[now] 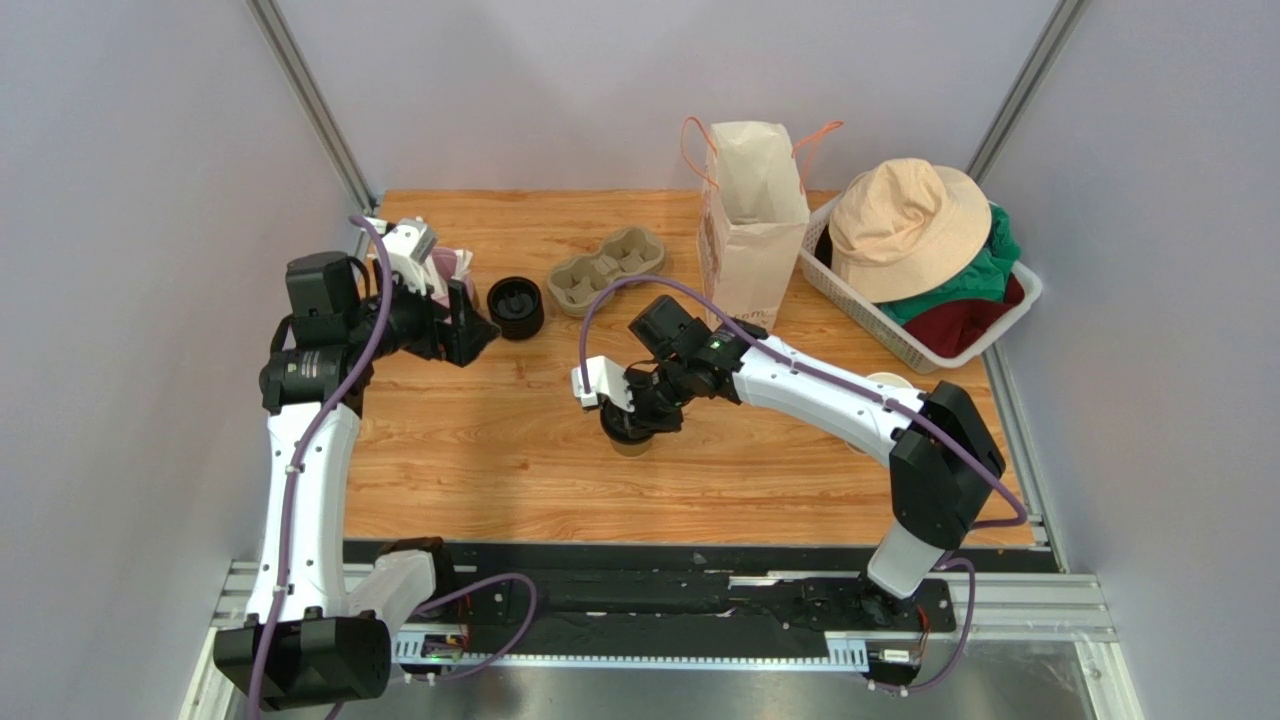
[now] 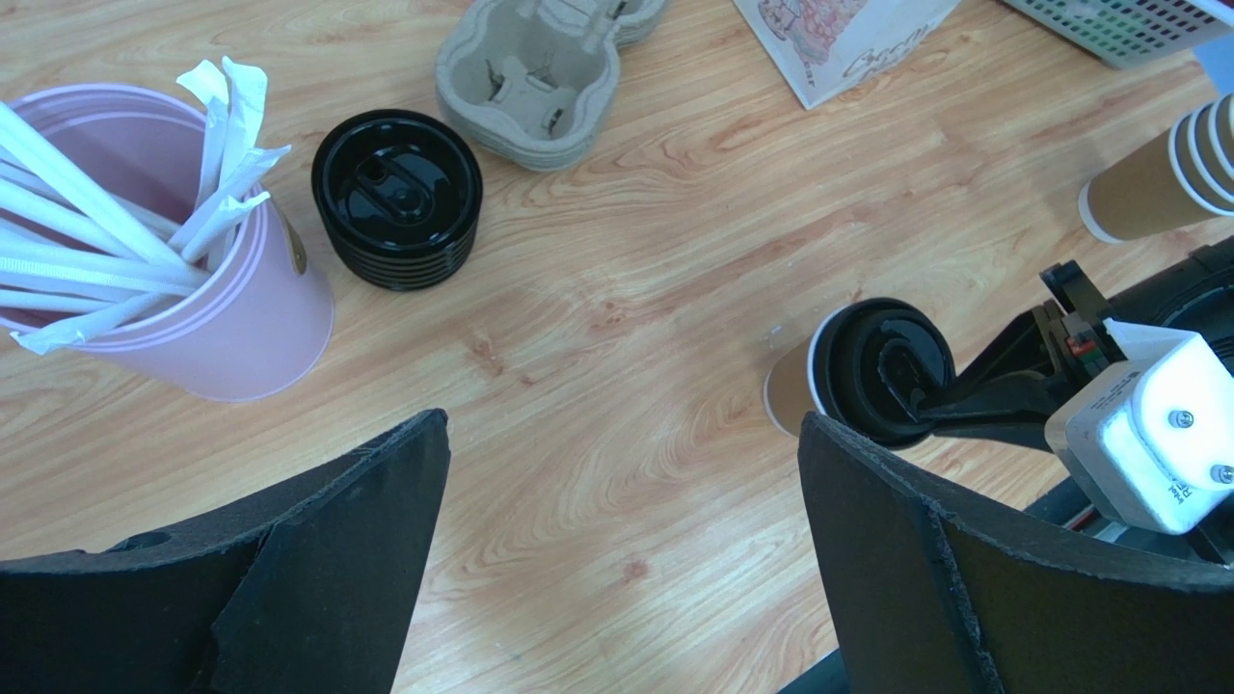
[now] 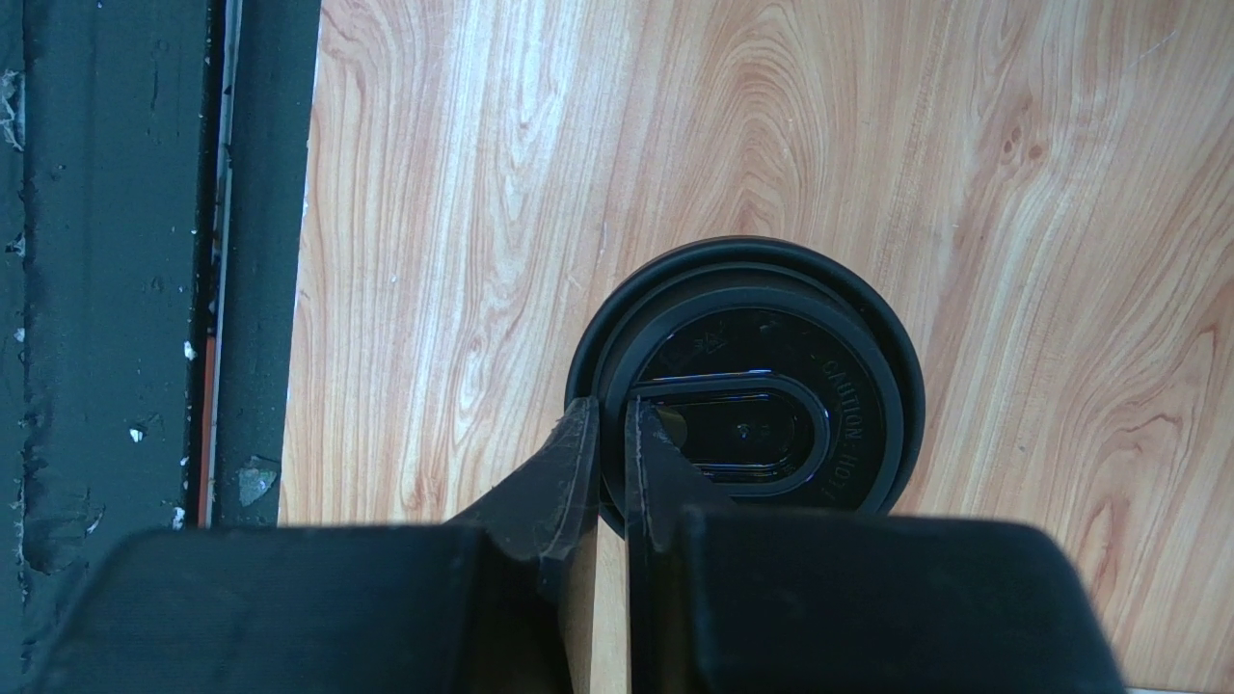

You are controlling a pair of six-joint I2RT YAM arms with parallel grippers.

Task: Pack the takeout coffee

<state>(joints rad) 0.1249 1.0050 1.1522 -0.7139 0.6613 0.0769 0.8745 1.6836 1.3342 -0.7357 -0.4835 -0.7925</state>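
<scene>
The takeout coffee (image 1: 631,437), a small brown paper cup with a black lid, stands upright on the wooden table near its middle. In the right wrist view the takeout coffee (image 3: 753,391) is seen from above. My right gripper (image 3: 611,412) pinches the lid's near rim, one finger outside the cup and one on top of the lid. The left wrist view shows the takeout coffee (image 2: 866,369) with those dark fingers on its rim. My left gripper (image 2: 623,427) hangs wide open over bare wood at the left (image 1: 469,327), holding nothing.
A stack of black lids (image 1: 516,308) and a pulp cup carrier (image 1: 606,270) sit at the back. A pink cup of wrapped straws (image 2: 217,304) is at the back left. An open paper bag (image 1: 756,225) stands beside a white basket (image 1: 842,300) holding a hat and clothes. Stacked brown cups (image 2: 1159,174) lie on the right.
</scene>
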